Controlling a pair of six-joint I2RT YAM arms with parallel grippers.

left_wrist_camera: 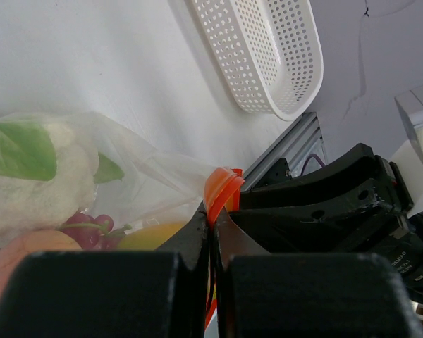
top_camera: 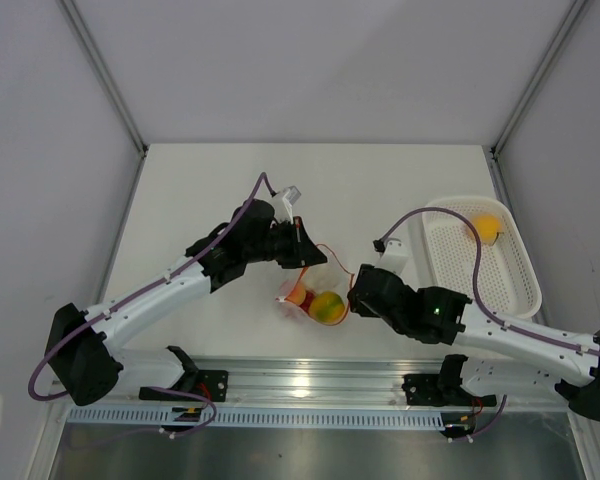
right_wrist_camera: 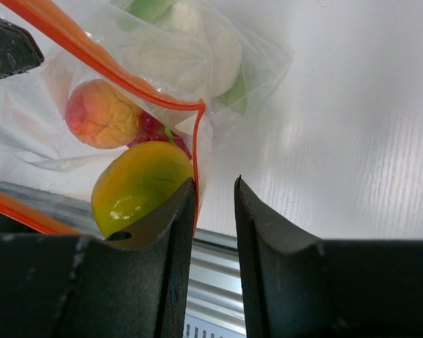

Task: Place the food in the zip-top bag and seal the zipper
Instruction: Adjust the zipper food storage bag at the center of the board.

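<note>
Your left gripper [left_wrist_camera: 211, 215] is clamped tight on the zipper [left_wrist_camera: 222, 189]. It pinches the orange strip right at its fingertips, and the strip folds over just past them. The bag [left_wrist_camera: 148, 176] spreads off to that gripper's left with the food inside it: cauliflower [left_wrist_camera: 35, 183], berries [left_wrist_camera: 92, 227], a peach [left_wrist_camera: 28, 257].

Over on the other side, your right gripper [right_wrist_camera: 214, 184] has its jaws apart by a narrow gap, and bare table [right_wrist_camera: 338, 141] shows between them. Nothing is pinched there. The bag's corner sits just ahead of the finger [right_wrist_camera: 173, 232] on the bag side, and the zipper's orange edge runs down along that finger's inner face. You can't tell whether it touches. A mango [right_wrist_camera: 137, 186] inside the bag lies below that same finger, with the peach and berries beyond it.

From above, the bag lies between your two grippers. One yellow fruit [top_camera: 487, 229] sits in the basket [top_camera: 505, 280], well off to the right gripper's right.
</note>
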